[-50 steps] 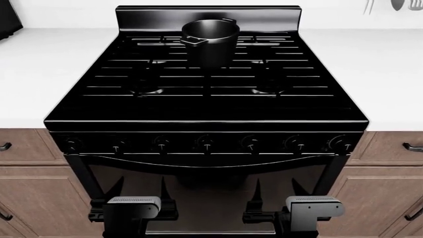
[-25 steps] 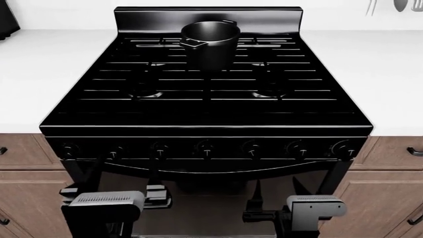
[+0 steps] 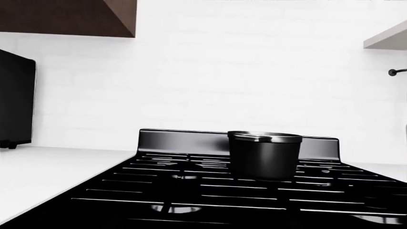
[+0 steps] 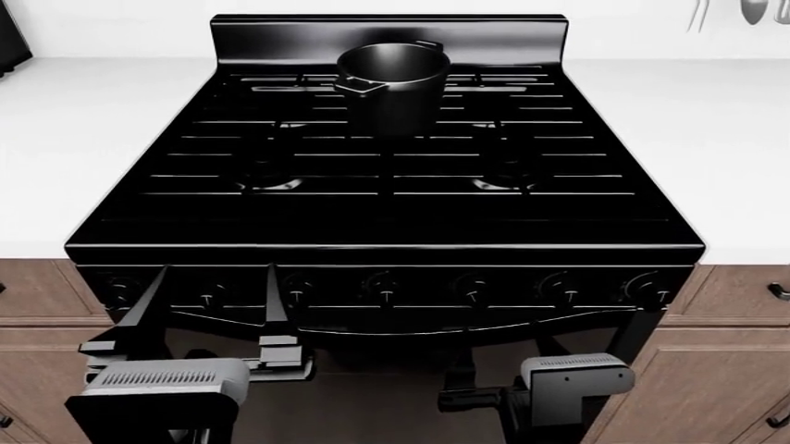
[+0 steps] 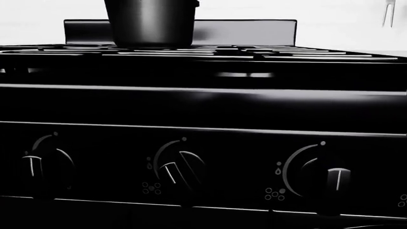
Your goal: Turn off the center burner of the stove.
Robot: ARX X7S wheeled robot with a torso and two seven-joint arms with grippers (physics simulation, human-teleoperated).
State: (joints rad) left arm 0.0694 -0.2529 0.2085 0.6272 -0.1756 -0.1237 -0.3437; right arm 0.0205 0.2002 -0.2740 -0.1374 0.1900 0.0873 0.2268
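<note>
The glossy black stove [image 4: 383,199] fills the middle of the head view, with a black pot [image 4: 392,79] on the back centre grate. Seven knobs run along its front; the middle one [image 4: 385,289] is centred. My left gripper [image 4: 213,274] is open, its fingertips level with the knob panel, around the second knob from the left. My right gripper [image 4: 500,370] is lower, in front of the oven door, and looks open. The right wrist view shows three knobs: the middle one [image 5: 178,171] has a tilted pointer, while the outer two point straight down. The left wrist view looks over the grates [image 3: 190,191] at the pot [image 3: 264,155].
White countertops [image 4: 50,148] [image 4: 741,157] flank the stove, with brown wooden cabinets [image 4: 31,296] [image 4: 728,305] below. A black appliance [image 3: 16,100] stands on the left counter. Utensils [image 4: 746,11] hang at the top right.
My left gripper has risen from in front of the oven door to the knob panel and shifted left. The right gripper rose slightly and shifted left. The head view shifted slightly.
</note>
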